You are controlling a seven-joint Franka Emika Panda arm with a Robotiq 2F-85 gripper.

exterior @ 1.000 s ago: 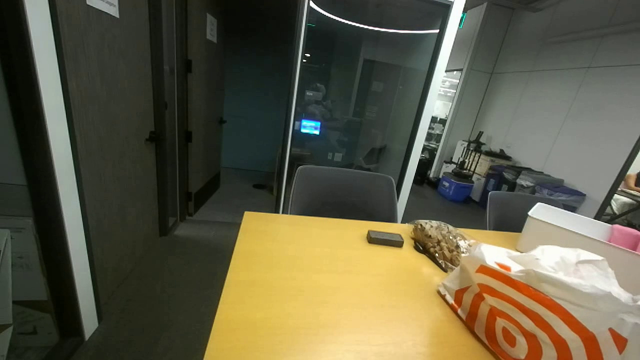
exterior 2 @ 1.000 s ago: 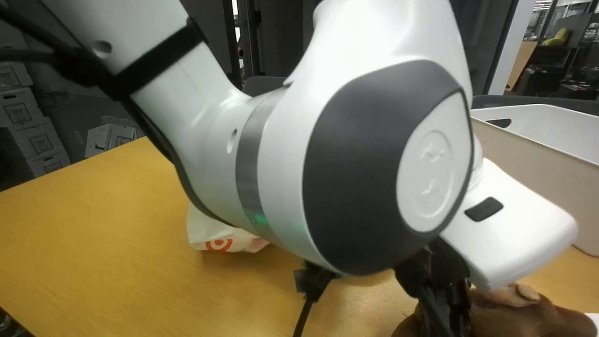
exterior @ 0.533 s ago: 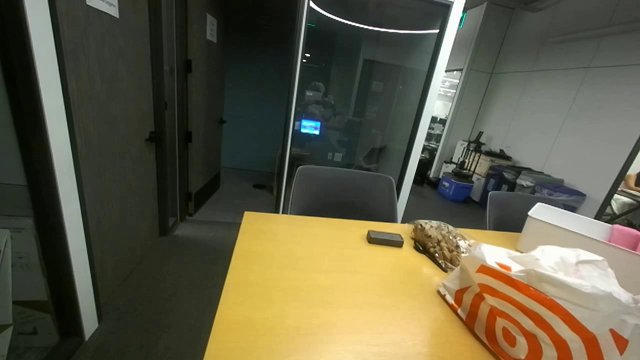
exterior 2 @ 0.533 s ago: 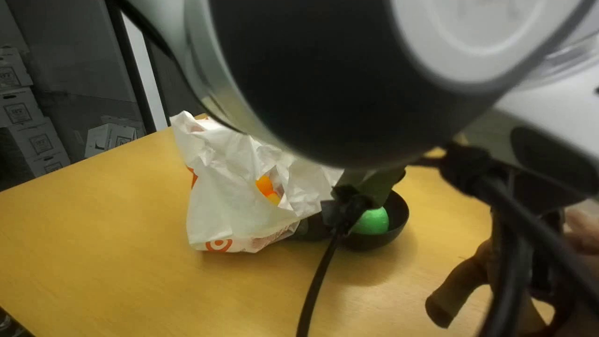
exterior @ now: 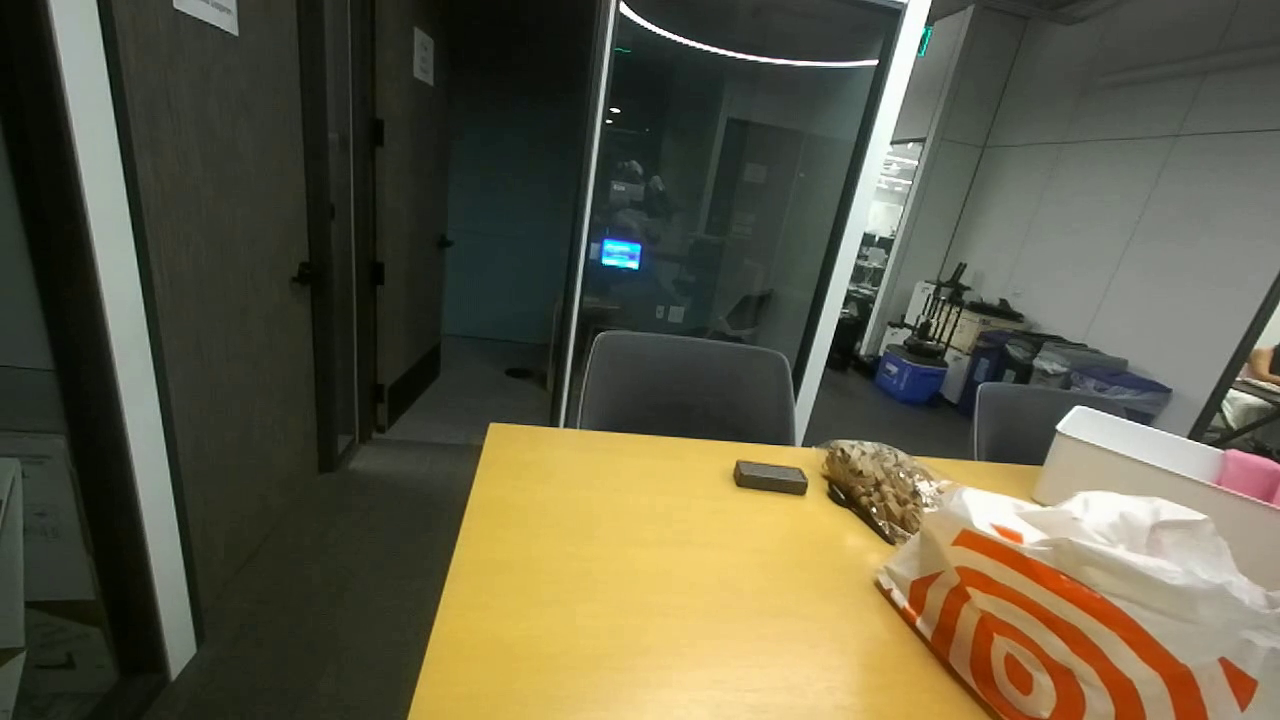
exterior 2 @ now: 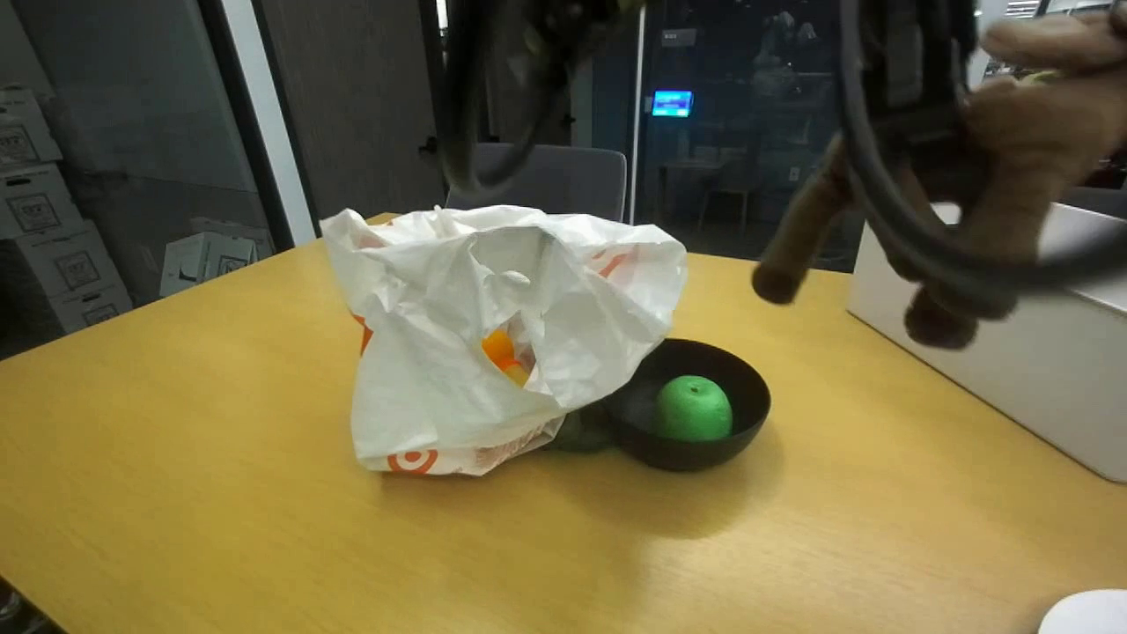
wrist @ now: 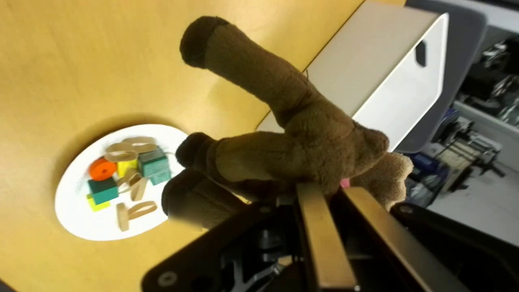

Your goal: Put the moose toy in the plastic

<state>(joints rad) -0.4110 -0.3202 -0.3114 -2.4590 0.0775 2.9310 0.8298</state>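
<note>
A glass wall (exterior: 780, 300) rises behind the yellow worktop (exterior: 600, 600). In the wrist view the moose toy (wrist: 312, 134) points its legs leftward, its longest reach running from feet to body, and partly hides a plate (wrist: 89, 225) of coloured blocks (wrist: 154, 166) and a white bin (wrist: 361, 61). In an exterior view the legs slant downward above the worktop; a black bowl (exterior 2: 696, 456) with a green fruit (exterior 2: 691, 409) stands between toy and plastic bag (exterior 2: 440, 352). The end effector (wrist: 334, 192) pinches the toy, most of it beyond the fingertips.

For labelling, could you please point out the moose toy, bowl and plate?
Moose toy (wrist: 322, 132): wrist view, where legs meet.
Bowl (exterior 2: 691, 455): in an exterior view, outer wall.
Plate (wrist: 73, 194): wrist view, bare surface.
</note>
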